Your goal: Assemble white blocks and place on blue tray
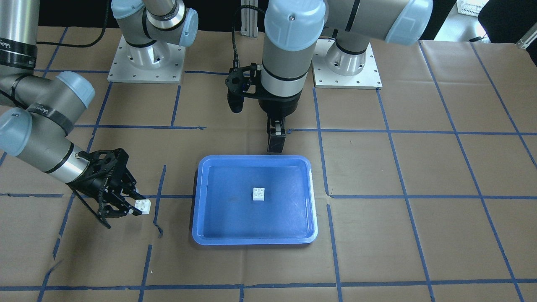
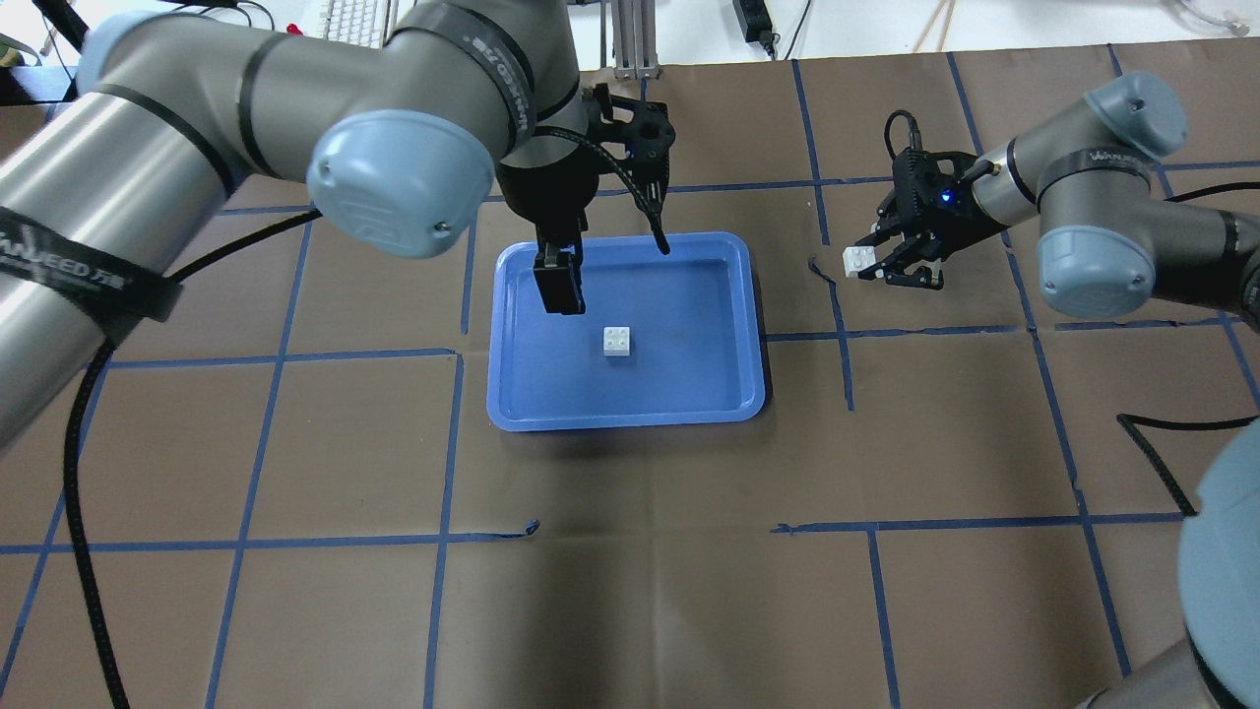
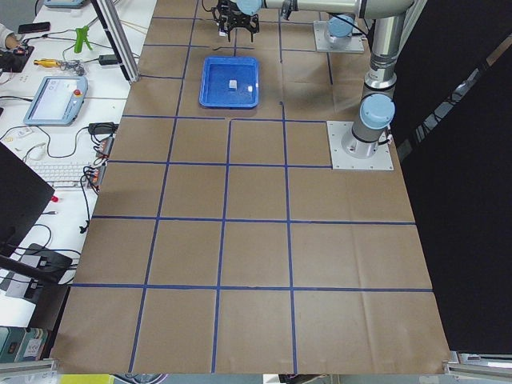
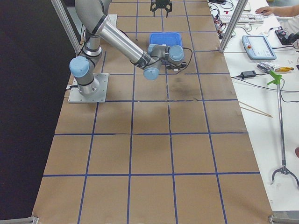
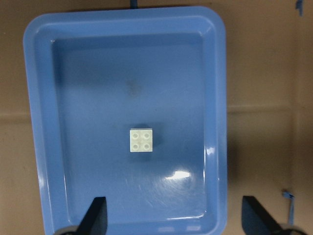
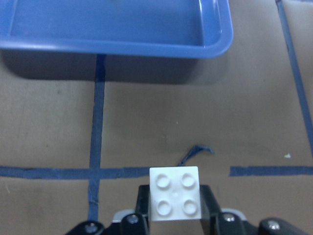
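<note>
The blue tray [image 1: 251,158] lies mid-table; it also shows in the overhead view [image 2: 630,421] and the left wrist view [image 5: 36,127]. One white block [image 1: 259,193] sits studs up near the tray's middle [image 2: 617,341] [image 5: 141,141]. My left gripper [image 1: 277,141] hangs above the tray's edge nearest the robot [image 2: 558,290]. Its fingers [image 5: 98,215] are spread wide and empty. My right gripper [image 1: 136,206] is beside the tray, above the table, shut on the second white block [image 1: 143,206] [image 2: 858,259] [image 6: 175,199], studs facing the wrist camera.
The table is covered in brown paper with a blue tape grid [image 2: 847,364]. The two arm base plates [image 1: 147,63] [image 1: 347,63] stand at the robot's side. A black cable [image 2: 1162,433] runs along the right arm.
</note>
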Action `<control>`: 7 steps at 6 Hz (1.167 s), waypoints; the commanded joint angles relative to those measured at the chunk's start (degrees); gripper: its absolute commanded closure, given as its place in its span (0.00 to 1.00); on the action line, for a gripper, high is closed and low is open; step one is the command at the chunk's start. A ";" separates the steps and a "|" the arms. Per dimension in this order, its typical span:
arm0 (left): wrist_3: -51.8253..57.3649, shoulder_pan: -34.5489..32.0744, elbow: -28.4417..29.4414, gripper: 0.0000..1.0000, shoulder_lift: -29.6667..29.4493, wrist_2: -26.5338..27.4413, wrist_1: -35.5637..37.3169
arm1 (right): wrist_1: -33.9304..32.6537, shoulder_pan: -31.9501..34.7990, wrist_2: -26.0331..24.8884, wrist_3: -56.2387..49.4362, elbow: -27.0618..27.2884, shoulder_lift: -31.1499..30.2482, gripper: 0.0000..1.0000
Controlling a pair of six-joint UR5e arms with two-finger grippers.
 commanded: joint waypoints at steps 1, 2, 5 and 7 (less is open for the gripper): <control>-6.28 3.78 -1.05 0.04 7.13 0.80 -5.61 | -0.29 8.31 0.31 8.34 -0.12 -1.32 0.76; -13.12 8.68 -1.60 0.01 7.86 0.72 -5.10 | -1.52 12.80 0.57 10.82 -0.21 -1.23 0.75; -50.81 15.22 -1.69 0.01 9.53 2.03 -5.00 | -12.66 19.86 0.22 23.65 -0.12 3.84 0.75; -64.19 16.82 -1.86 0.01 11.47 2.12 -5.27 | -14.70 20.75 0.13 25.00 -0.21 6.93 0.74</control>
